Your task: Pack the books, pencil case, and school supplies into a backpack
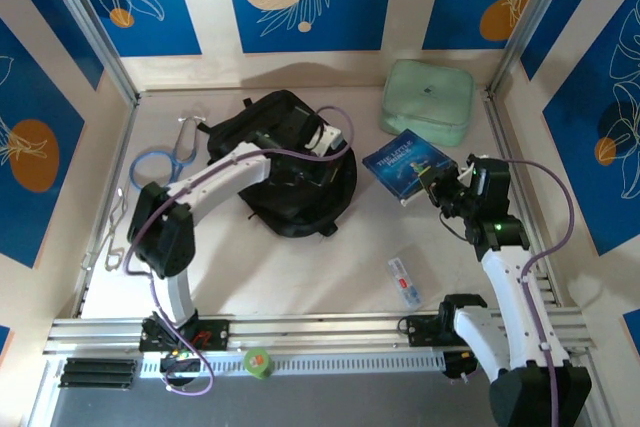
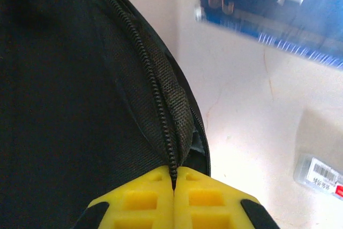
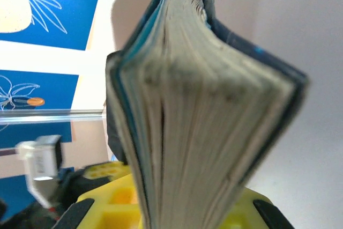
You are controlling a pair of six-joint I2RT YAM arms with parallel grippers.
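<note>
The left fingers (image 2: 144, 199) are pressed together on the zip edge of the backpack (image 2: 69, 95), with no gap between them. The right fingers (image 3: 104, 197) clamp the book (image 3: 203, 105) near one edge, and its pages fan loose above the grip. By the look of it, the book goes in next. The left should lift the zip edge up and away so the mouth gapes. The right should grip firmly and lead with a closed edge, so the pages neither splay nor catch the zip. The left arm (image 1: 215, 182) reaches forward, elbow bent, to the backpack at mid-tabletop (image 1: 300, 267). The right arm (image 1: 497, 237) rises from its base, wrist turned left; the book it holds is just right of the backpack. The pencil case (image 1: 403, 280) lies at the back of the table, behind the book.
</note>
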